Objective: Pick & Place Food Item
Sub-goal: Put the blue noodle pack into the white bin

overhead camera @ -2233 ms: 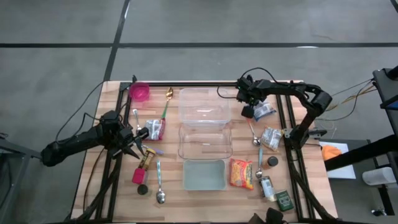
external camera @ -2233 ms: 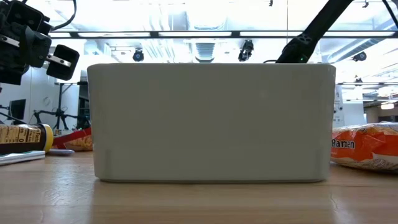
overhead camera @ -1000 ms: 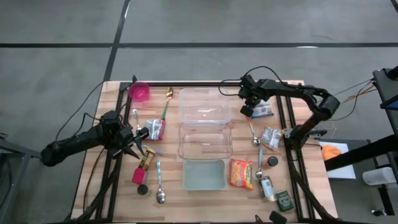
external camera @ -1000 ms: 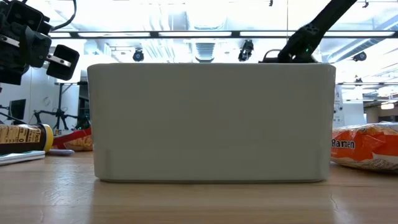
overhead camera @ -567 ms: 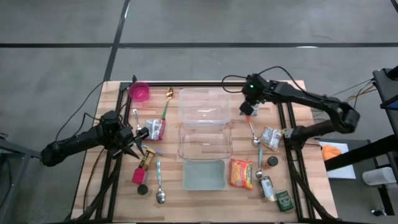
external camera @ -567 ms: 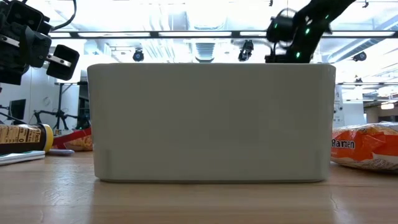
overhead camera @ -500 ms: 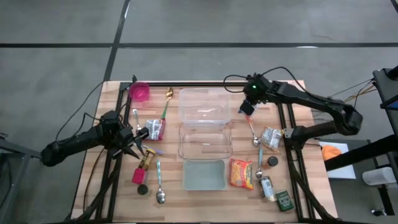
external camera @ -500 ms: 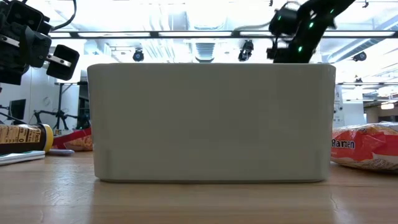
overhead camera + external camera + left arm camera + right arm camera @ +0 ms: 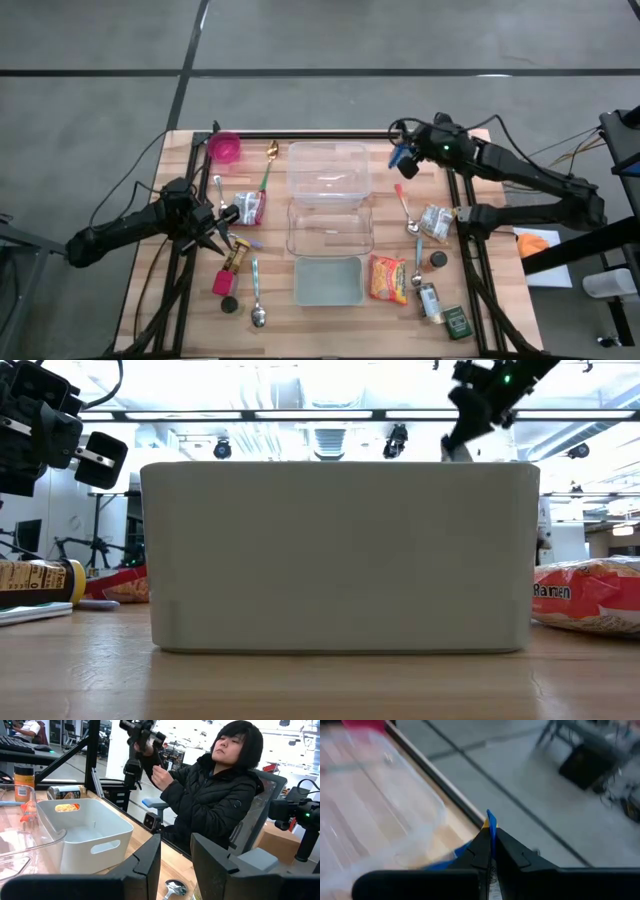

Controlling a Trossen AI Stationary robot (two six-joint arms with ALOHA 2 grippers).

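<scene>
The blue food packet (image 9: 401, 157) hangs pinched in the right gripper (image 9: 404, 160), right of centre in the upper part of the high view, just off the right edge of the upper clear container (image 9: 327, 170). In the right wrist view the packet (image 9: 490, 827) shows as a thin blue-and-yellow edge clamped between the closed fingers (image 9: 512, 852), its visible edge running along the fingers' line; which way its long axis lies cannot be told. Below it the tabletop (image 9: 390, 215) is bare apart from a red-handled spoon (image 9: 405, 208). A second clear container (image 9: 330, 227) and a pale green bin (image 9: 328, 280) follow in a column toward the bottom edge, leaving open wood on either side. A ramen pack (image 9: 388, 278) lies right of the bin. The left gripper (image 9: 216, 230) rests at centre left, fingers slightly parted and holding nothing, beside a red pouch (image 9: 249, 207). In the left wrist view a person (image 9: 215, 795) sits beyond the table's edge.
</scene>
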